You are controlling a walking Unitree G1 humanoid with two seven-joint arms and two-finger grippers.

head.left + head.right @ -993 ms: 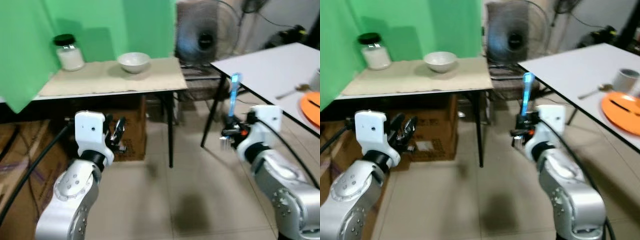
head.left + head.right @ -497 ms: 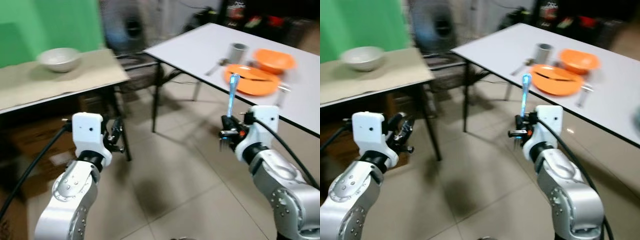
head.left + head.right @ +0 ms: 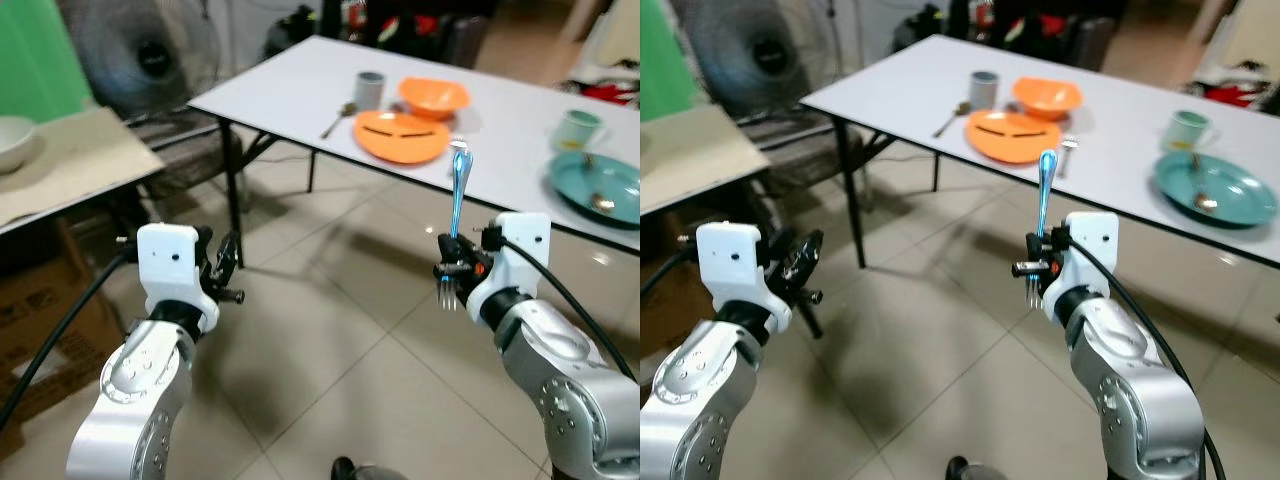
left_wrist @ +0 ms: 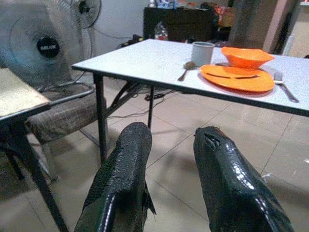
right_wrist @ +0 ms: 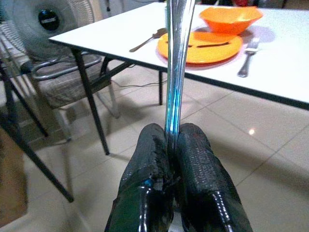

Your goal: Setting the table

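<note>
Nearest in, the right claw (image 3: 1037, 268) is pinching a shiny blue-tinted metal fork (image 3: 456, 215) low on its neck, handle pointing straight up, tines hanging just below the black fingers (image 5: 155, 150), which the right wrist view shows pressed tight either side of the shaft. The left claw (image 4: 169, 159) is holding nothing, its two fingers spread with bare floor showing between them, arm bent at the robot's side.

Past both arms, pale tiled floor (image 3: 330, 330), and then the long white table (image 3: 1120, 110), well apart from the fork for now. On it sit a flat orange plate (image 3: 400, 135), an orange bowl (image 3: 434, 96) just behind it, a grey cup (image 3: 370, 88) and a spoon (image 3: 334, 118) beside the plate, and another fork (image 5: 246, 60) lying on the plate's far side. Further along the table: a teal plate (image 3: 1215, 190) with a spoon on it and a pale green mug (image 3: 1186, 128).

The risk, as I judge it: the grip is narrow and low on a slick shaft, so the tall handle could swing or slip through while walking. Bringing it down blindly could also knock the plate.

The wrist view is showing the pinch itself; the head views are showing the tines below the claw, and the teal setting.
</note>
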